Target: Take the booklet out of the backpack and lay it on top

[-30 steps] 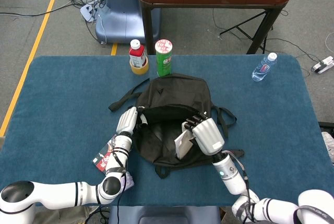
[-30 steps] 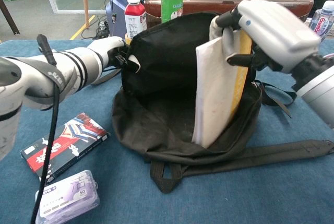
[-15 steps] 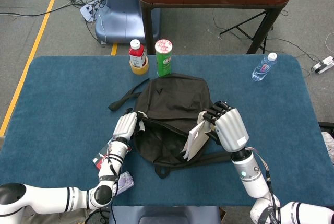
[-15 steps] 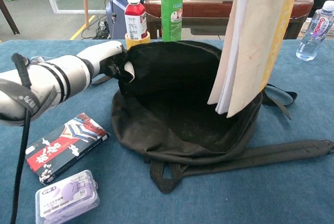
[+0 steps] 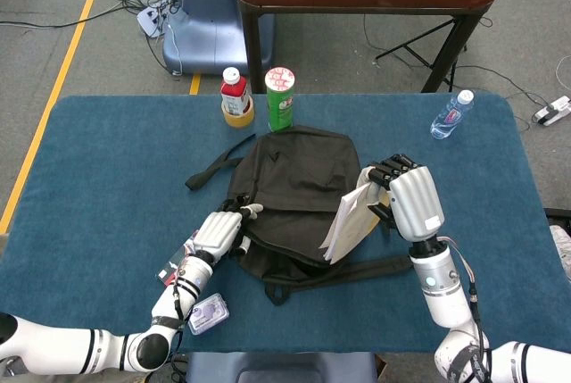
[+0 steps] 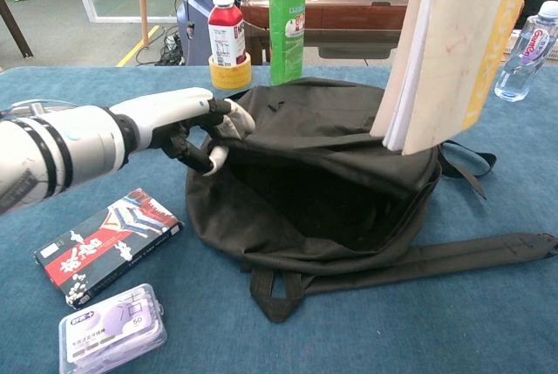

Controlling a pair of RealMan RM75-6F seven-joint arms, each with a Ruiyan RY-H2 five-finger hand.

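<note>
Right hand (image 5: 414, 200): fingers (image 5: 391, 169) clamped on thin white-and-yellow paper booklet (image 5: 350, 220), held upright, clear above black fabric backpack (image 6: 323, 173) on blue counter (image 5: 107, 178). Left hand (image 6: 179, 121): fingers spread open at backpack's opening rim, letting it go.

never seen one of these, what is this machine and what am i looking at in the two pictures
It is a robot with two arms ending in human-like hands, working at a blue table. One picture looks down from its head, the other looks forward from its chest.

A black backpack lies in the middle. The left hand is letting go of the edge of the bag's opening. The right hand holds a booklet lifted clear of the bag, hanging above it.

Behind the bag stand a white-capped drink bottle and a green can; a water bottle is at the far right. Near the front left lie a red card box and a small clear case.
</note>
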